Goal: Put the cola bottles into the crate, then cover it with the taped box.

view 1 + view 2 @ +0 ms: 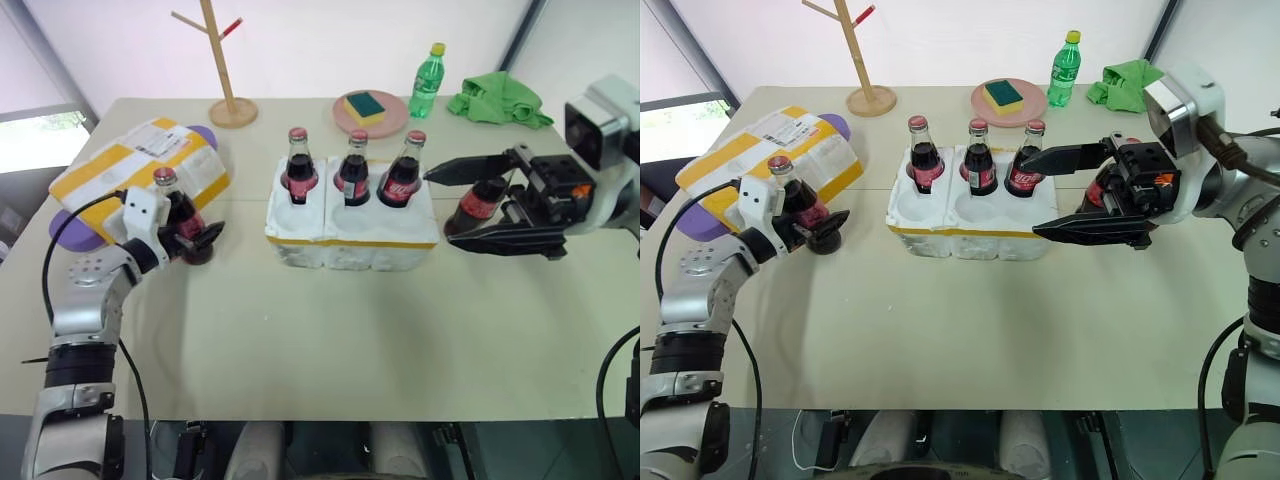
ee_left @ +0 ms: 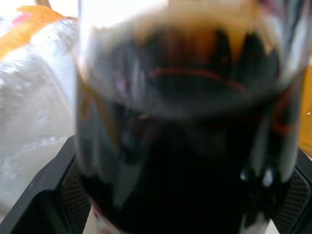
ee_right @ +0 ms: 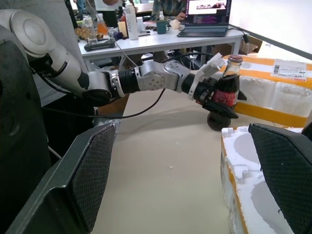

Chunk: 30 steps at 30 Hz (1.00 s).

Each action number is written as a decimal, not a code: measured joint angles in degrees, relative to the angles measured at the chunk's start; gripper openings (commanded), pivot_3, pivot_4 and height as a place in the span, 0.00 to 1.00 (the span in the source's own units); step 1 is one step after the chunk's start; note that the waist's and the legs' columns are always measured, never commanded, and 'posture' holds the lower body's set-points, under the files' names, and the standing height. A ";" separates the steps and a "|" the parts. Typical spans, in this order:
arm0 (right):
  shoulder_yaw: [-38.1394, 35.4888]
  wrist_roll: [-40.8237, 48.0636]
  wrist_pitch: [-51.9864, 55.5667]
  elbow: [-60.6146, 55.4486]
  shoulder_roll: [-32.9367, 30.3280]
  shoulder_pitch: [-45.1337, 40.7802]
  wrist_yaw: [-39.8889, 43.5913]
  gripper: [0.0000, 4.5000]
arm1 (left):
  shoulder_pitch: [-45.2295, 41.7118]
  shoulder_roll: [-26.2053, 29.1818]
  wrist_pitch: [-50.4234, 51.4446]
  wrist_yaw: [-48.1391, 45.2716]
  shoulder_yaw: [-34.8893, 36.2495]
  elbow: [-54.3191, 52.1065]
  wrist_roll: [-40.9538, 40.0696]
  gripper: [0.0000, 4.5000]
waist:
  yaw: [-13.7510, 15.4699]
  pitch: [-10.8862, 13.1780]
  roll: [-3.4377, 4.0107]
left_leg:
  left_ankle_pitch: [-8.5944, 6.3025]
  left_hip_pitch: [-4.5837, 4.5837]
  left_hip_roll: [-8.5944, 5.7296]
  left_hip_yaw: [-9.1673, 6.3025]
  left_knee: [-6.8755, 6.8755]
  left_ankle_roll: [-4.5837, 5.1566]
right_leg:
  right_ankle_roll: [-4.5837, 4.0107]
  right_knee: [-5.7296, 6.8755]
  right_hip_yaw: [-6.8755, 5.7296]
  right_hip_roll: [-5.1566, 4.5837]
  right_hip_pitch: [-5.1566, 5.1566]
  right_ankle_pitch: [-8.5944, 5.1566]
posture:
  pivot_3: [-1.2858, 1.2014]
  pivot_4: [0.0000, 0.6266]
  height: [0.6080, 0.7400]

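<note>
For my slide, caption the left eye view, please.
Open left gripper around a dark glass cola bottle; three bottles stand in the white foam crate.

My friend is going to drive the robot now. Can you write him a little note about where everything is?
Left gripper: open jaws either side of a cola bottle standing on the table by the taped box; no closed grip.
Right gripper: open, holding nothing, level beside the crate's right end, with another cola bottle standing behind it.
Crate: three bottles in the back wells; the front wells are empty.
Done: three bottles loaded.
Left: load the bottles that are still out, then cover the crate with the taped box.
</note>
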 measured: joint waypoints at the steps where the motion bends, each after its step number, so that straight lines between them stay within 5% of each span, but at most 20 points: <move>1: 0.00 -0.20 -0.13 0.19 0.04 -0.02 0.00 1.00 | 0.00 -0.12 -0.07 -0.05 -0.34 0.00 0.16 0.99 | 0.01 0.00 0.00 | 0.00 0.00 0.00 0.00 0.01 0.00 | 0.00 0.00 0.00 0.00 0.00 0.00 | 0.52 0.24 1.00; 5: 0.00 -0.78 -0.63 0.22 0.20 -0.01 0.05 1.00 | 0.05 -0.12 -0.09 -0.45 -0.55 -0.05 0.18 0.99 | 0.01 0.00 0.00 | 0.00 0.00 0.00 0.00 0.01 0.00 | 0.00 0.00 0.00 0.00 0.00 0.00 | 0.52 0.24 1.00; 10: 0.01 -1.38 -1.00 0.58 0.38 -0.02 0.11 1.00 | 1.54 -0.15 -0.06 -0.68 -0.12 -1.45 -0.63 0.63 | 0.01 0.00 0.00 | 0.00 0.00 0.00 0.00 -0.01 0.00 | 0.00 -0.01 0.00 -0.01 0.00 0.00 | 0.52 0.24 1.00; 24: 0.02 -3.75 -3.22 1.77 0.87 1.33 1.22 1.00 | 2.70 0.14 8.04 0.63 2.31 -8.49 -6.52 0.65 | 0.06 0.24 -0.39 | 0.00 -0.08 0.00 -0.04 -0.01 0.00 | 0.00 -0.04 -0.01 0.00 -0.03 0.00 | 0.52 0.24 1.00; 30: -0.43 -5.89 -4.54 3.10 -0.38 3.29 1.89 1.00 | -11.29 4.10 21.04 0.92 3.72 -16.97 -16.68 0.65 | 0.79 0.42 -0.67 | 0.01 -0.32 -0.04 -0.14 0.09 -0.02 | 0.15 -0.07 -0.06 0.02 -0.16 0.08 | 0.52 0.24 1.00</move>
